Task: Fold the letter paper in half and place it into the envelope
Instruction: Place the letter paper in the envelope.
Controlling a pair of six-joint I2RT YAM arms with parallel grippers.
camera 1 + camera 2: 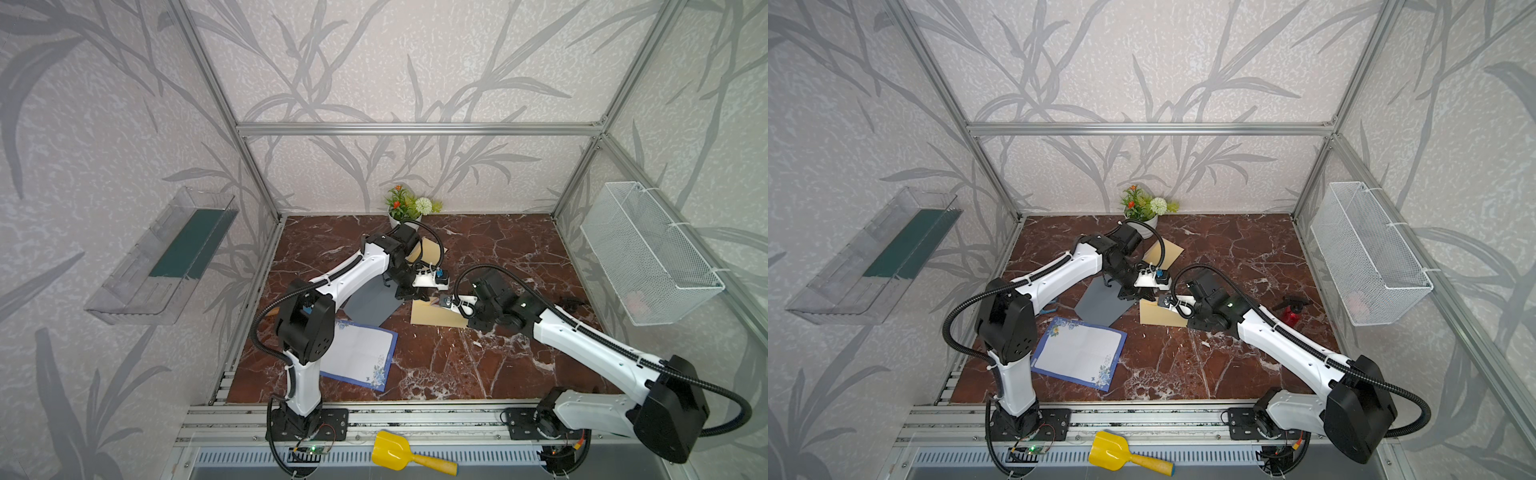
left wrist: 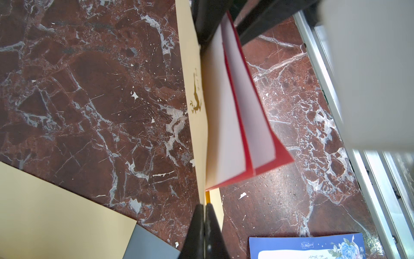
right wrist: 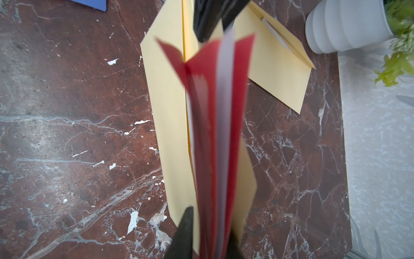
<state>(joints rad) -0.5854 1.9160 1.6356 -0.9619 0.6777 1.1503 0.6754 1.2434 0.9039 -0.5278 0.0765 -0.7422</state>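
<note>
**Folded paper held at the envelope, mid-table**

The cream envelope (image 1: 432,318) is seen in both top views at the middle of the marble table (image 1: 478,361), between the two arms. Its edge is pinched by the left gripper (image 2: 204,205), whose jaws are fully closed on it. The folded letter paper (image 2: 235,112), red outside and white inside, is raised off the table and stands on edge along the envelope's open side. It is gripped by the right gripper (image 3: 210,219), the jaws being drawn in narrowly with the splayed layers between them. How far the paper has entered the envelope cannot be told, as the right wrist view is blurred there.

A second cream envelope (image 1: 432,251) is seen farther back, near a potted plant (image 1: 405,208). A grey sheet (image 1: 372,303) lies left of the grippers, and a blue-bordered sheet (image 1: 361,353) lies nearer, at the left.
</note>
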